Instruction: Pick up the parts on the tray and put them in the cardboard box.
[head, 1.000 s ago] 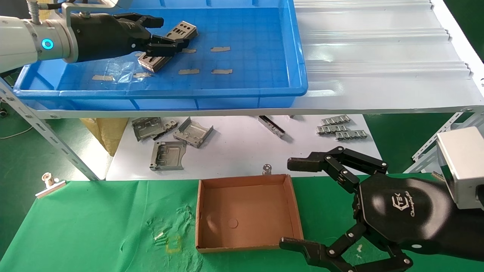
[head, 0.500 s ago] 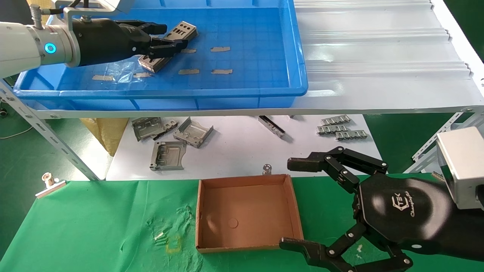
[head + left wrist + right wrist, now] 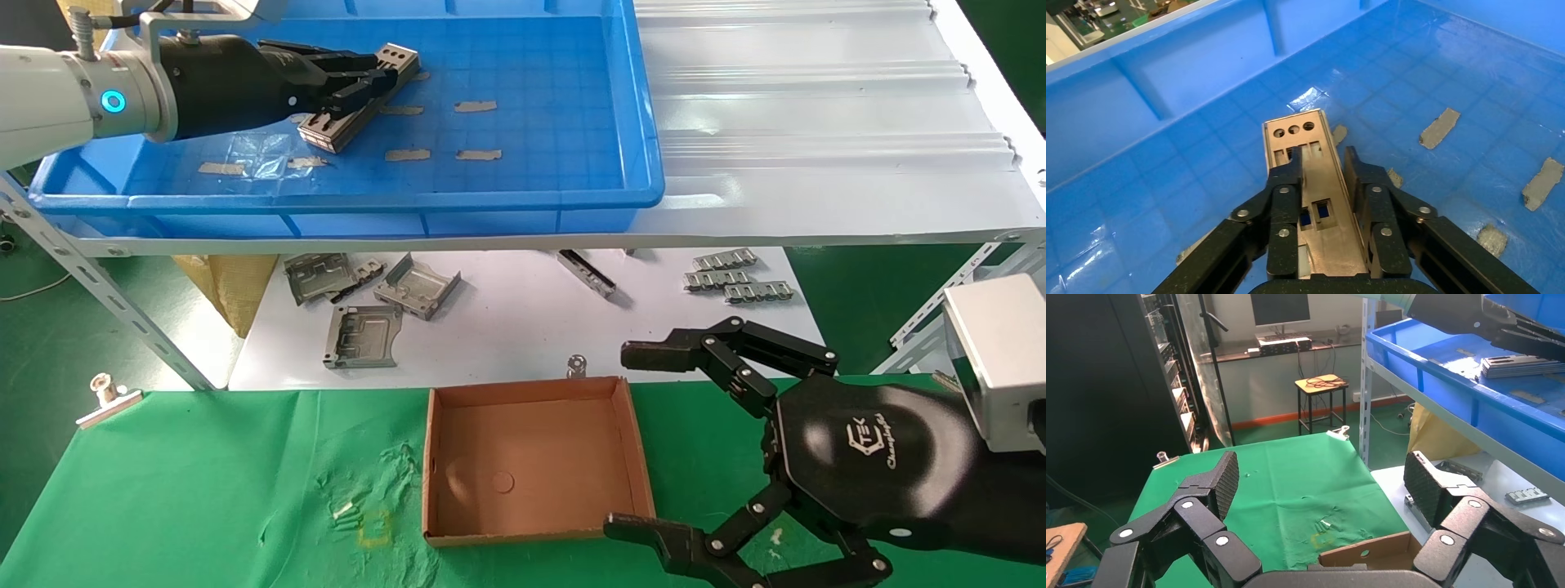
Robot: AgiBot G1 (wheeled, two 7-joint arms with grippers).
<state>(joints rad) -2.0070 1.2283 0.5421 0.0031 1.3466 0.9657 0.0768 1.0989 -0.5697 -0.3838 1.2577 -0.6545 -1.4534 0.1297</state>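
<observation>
In the blue tray (image 3: 490,198) at the upper left, my left gripper (image 3: 372,69) is closing on a long silver-grey part (image 3: 399,55). The left wrist view shows that part (image 3: 1318,171) running lengthwise between the fingers (image 3: 1284,196), both closing on its long edges, down at the tray floor (image 3: 1199,79). More parts (image 3: 327,132) lie stacked under its near end. The cardboard box (image 3: 641,457) sits empty on the green cloth, bottom centre. Beside the box's right wall my right gripper (image 3: 625,441) hangs open and empty; the right wrist view shows it (image 3: 1322,478) above the box's edge (image 3: 1364,554).
Folded grey brackets (image 3: 368,294) and ridged strips (image 3: 735,282) lie on the white lower shelf behind the box. A white corrugated sheet (image 3: 817,106) covers the upper shelf right of the tray. Tan tape bits (image 3: 478,106) dot the tray floor. A clip (image 3: 106,396) sits at the cloth's left corner.
The left gripper's fingers are closing from a wide spread onto the top part, which swung into line with the stack. The right arm has not moved.
</observation>
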